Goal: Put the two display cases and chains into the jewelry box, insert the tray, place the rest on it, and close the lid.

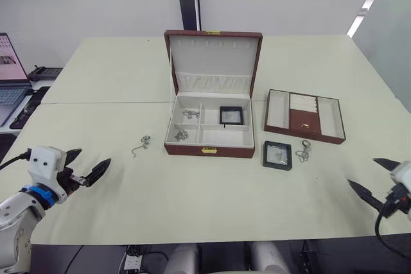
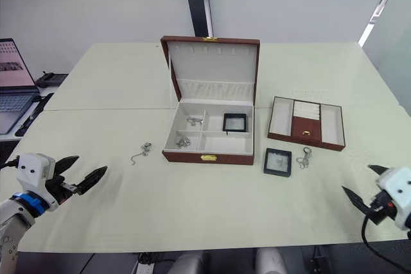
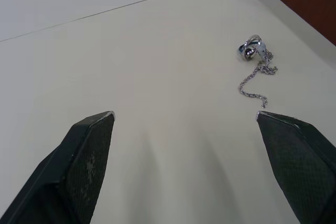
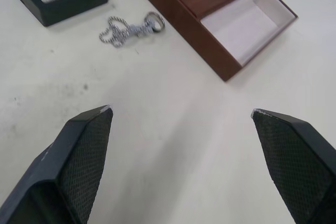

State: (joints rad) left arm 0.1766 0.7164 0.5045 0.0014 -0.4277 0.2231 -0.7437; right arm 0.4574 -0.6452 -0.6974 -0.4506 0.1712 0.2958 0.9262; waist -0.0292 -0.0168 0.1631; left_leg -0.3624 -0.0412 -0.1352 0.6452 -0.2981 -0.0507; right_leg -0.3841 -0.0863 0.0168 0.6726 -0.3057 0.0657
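The jewelry box (image 1: 244,151) stands at the table's centre with its lid (image 1: 214,61) raised. One display case (image 1: 231,115) lies in its back right compartment, and chains (image 1: 182,135) sit in the left compartments. A second display case (image 1: 277,155) lies on the table right of the box, with a chain (image 1: 303,152) beside it. Another chain (image 1: 141,144) lies left of the box. The tray (image 1: 277,110) rests at the right. My left gripper (image 1: 85,166) hovers open at the near left, well short of that chain (image 3: 255,72). My right gripper (image 1: 374,177) is open at the near right.
A laptop (image 1: 11,88) and dark cables sit off the table's left edge. A seam runs across the table behind the box front. Bare tabletop lies between both grippers and the chains nearest them.
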